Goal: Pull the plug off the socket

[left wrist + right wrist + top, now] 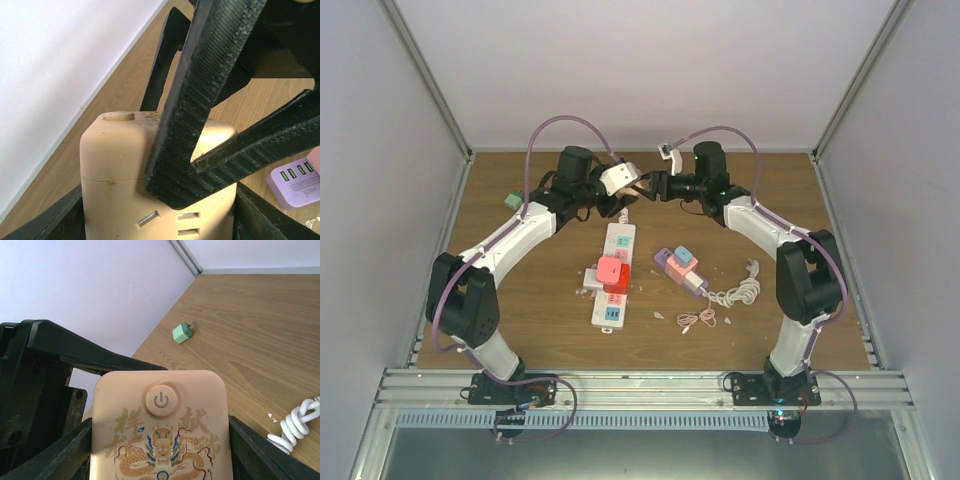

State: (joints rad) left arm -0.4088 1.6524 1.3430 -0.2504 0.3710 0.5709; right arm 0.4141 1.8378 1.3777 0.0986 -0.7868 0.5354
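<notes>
Ribbed black finger (pixel 200 100) of the right gripper (pixel 160 460) fills the left wrist view, lying across one face of the cream cube socket (pixel 115 160). The cube is off the table (pixel 780 200), at far centre, between the two arms.

Left gripper (pixel 160 222): jaws part-way open, spread to the cube's width, own fingers pressed on its two sides, so it has hold of the cube. Right gripper: same spread, clamped on the cube's sides, with the power button (pixel 160 400) face toward its camera.

Key relation: the grippers meet the cube from opposite ends, left gripper from the left and right gripper from the right, wrists nearly facing. The line between them runs left to right across the table. The cube is roughly as wide as it is deep, so it has no long axis to speak of.

Plug: not identifiable. The face toward the left wrist camera shows only bare slots (pixel 187 216); some other faces are partly hidden by fingers. Cannot tell which gripper, if either, bears on a plug rather than the socket body.

Judgement: this is a handover, the right gripper opening to let go and the left gripper keeping the cube. Both arms are equally near. Risk: if both hold the same body, a pull only strains the grips.

Also noted: the power strip (pixel 613 270) lies on the table nearer the bases, apart from the cube.
</notes>
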